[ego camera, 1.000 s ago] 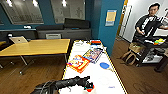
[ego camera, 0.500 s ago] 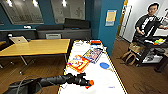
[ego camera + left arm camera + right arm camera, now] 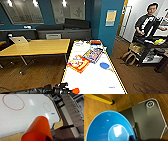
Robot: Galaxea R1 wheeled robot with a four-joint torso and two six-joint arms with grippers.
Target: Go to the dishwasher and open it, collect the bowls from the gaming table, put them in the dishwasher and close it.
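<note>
White gaming table (image 3: pixel 95 80), blue bowl (image 3: pixel 104 65), board games (image 3: pixel 86 60)

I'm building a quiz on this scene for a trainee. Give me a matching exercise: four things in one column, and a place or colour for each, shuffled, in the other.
Things:
1. blue bowl
2. laptop
3. board-game boxes
4. person

Places or colours:
a. on the wooden table
b. standing off to the right, past the blue wall
c. colourful, near the middle of the gaming table
d. in my right gripper

Pairs: 1-d, 2-a, 3-c, 4-b
</note>
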